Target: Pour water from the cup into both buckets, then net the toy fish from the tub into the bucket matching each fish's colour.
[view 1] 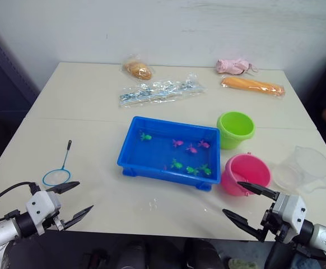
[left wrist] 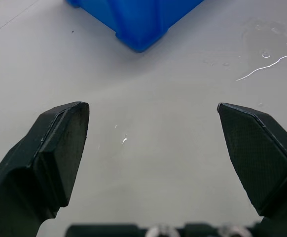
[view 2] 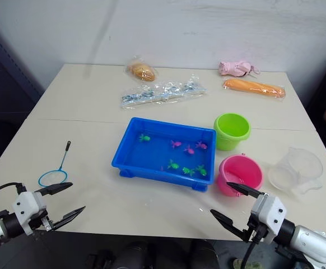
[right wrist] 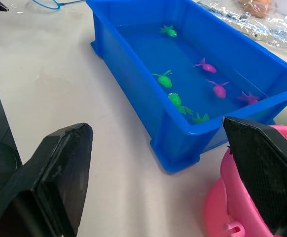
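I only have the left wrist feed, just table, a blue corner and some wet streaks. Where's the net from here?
Observer: The net lies flat on the table on the robot's left, just ahead of the left gripper, whose jaws are open and empty.
Operator: And the cup, is it still full?
Observer: The cup stands at the right edge beside the pink bucket; I cannot tell its water level.
Operator: How many fish are in the tub?
Observer: I count seven in the tub: four green fish and three pink fish.
Operator: Right arm busy?
Observer: No, the right gripper is open and empty, close in front of the pink bucket.
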### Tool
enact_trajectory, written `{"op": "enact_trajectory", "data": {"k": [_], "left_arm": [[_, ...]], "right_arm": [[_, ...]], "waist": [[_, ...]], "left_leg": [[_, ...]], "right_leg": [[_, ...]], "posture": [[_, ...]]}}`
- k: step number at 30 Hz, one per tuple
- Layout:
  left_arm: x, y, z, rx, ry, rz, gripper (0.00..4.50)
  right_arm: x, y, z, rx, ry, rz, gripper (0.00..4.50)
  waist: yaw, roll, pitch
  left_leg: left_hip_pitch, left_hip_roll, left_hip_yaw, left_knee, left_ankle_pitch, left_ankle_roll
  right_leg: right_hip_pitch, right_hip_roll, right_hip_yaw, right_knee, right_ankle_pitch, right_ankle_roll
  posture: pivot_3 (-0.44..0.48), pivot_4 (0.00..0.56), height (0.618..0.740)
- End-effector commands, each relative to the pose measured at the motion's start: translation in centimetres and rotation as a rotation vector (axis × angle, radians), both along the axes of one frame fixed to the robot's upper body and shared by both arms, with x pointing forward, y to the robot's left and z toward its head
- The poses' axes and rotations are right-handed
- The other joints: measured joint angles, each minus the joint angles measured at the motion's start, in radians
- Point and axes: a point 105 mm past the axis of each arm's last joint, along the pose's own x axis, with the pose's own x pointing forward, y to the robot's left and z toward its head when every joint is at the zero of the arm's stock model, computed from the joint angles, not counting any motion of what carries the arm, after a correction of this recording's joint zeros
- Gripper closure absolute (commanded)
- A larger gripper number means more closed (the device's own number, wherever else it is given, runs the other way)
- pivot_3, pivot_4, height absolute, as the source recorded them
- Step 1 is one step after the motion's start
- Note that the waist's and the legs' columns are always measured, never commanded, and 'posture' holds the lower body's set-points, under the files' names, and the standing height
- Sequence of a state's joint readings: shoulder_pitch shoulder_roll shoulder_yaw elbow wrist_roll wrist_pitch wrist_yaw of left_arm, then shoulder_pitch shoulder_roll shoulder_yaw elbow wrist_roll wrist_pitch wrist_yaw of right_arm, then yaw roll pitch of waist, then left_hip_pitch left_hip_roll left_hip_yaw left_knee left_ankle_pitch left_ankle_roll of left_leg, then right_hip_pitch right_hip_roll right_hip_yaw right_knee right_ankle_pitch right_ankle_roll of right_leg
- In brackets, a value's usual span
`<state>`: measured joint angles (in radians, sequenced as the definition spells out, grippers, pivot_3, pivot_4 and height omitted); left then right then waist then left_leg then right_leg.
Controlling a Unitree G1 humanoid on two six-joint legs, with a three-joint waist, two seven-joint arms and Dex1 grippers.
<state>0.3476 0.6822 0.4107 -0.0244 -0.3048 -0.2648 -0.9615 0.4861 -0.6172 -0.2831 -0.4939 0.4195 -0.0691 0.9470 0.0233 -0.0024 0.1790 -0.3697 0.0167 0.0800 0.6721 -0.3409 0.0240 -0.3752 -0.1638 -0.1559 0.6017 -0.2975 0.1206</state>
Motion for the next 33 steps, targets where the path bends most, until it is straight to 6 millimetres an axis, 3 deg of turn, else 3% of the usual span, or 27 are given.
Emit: {"op": "enact_trajectory", "data": {"k": [1,5,8,12,16,19,23,27,33], "left_arm": [[-0.2,-0.7,1.0,-0.054,0.017,-0.036,0.03],[-0.1,-3.7,3.5,-0.193,0.087,-0.160,0.03],[1.2,-5.9,5.7,-0.217,0.028,-0.239,0.03],[2.2,-11.1,7.5,-0.332,0.009,-0.391,0.03],[2.3,-13.9,8.5,-0.353,0.024,-0.513,0.03],[3.1,-15.2,9.2,-0.377,0.013,-0.542,0.03],[3.3,-17.0,9.7,-0.389,0.002,-0.593,0.03],[3.9,-18.0,10.2,-0.393,-0.014,-0.606,0.03],[4.1,-18.8,10.7,-0.387,-0.035,-0.618,0.03]], "right_arm": [[0.2,-0.2,1.2,0.036,-0.049,-0.025,0.00],[-0.2,-0.7,2.3,0.107,-0.063,-0.093,0.00],[-0.9,-1.7,2.8,0.096,-0.087,-0.167,0.00],[-1.9,-4.5,3.9,0.107,-0.126,-0.335,0.00],[-3.6,-8.4,4.4,0.129,-0.156,-0.583,0.00],[-5.3,-10.9,3.9,0.159,-0.163,-0.772,0.00],[-6.7,-13.5,1.4,0.210,-0.127,-0.992,0.00],[-5.3,-15.5,-0.2,0.301,-0.117,-1.136,0.00],[-1.3,-19.1,-0.8,0.387,-0.130,-1.251,0.00]], "waist": [[0.000,0.000,0.000],[0.004,0.000,0.001],[0.013,0.003,0.001],[0.011,0.005,0.001],[0.003,0.005,0.001],[0.002,0.005,0.001],[0.000,0.006,0.001],[-0.006,0.006,0.001],[-0.011,0.008,0.001]], "left_leg": [[0.000,0.000,0.000,0.000,0.000,0.000],[0.000,0.001,0.000,0.000,0.000,0.000],[0.000,-0.001,-0.001,0.001,0.000,0.000],[0.000,-0.001,0.000,0.000,0.000,0.000],[0.001,-0.001,0.001,-0.002,0.001,-0.002],[0.001,0.000,0.001,-0.004,0.002,-0.003],[0.003,0.002,0.004,-0.005,0.003,-0.004],[0.005,0.004,0.010,-0.005,0.002,-0.005],[0.012,0.007,0.017,-0.006,0.000,-0.006]], "right_leg": [[0.000,0.000,0.000,0.000,0.000,0.000],[0.000,0.000,0.000,0.000,0.000,0.000],[0.001,-0.001,0.000,0.000,0.000,0.000],[0.001,0.000,0.001,0.002,0.000,0.000],[0.000,0.002,0.002,0.004,0.001,0.001],[0.000,0.005,0.004,0.004,0.001,0.001],[0.000,0.008,0.009,0.002,0.000,0.001],[-0.002,0.010,0.015,0.000,0.000,0.000],[-0.002,0.014,0.025,0.001,0.000,0.000]], "posture": [[0.000,0.150,0.740],[0.000,0.150,0.740],[0.000,0.150,0.740],[0.000,0.150,0.740],[0.000,0.150,0.740],[0.000,0.150,0.740],[0.000,0.150,0.740],[0.000,0.150,0.740],[0.000,0.150,0.740]]}}
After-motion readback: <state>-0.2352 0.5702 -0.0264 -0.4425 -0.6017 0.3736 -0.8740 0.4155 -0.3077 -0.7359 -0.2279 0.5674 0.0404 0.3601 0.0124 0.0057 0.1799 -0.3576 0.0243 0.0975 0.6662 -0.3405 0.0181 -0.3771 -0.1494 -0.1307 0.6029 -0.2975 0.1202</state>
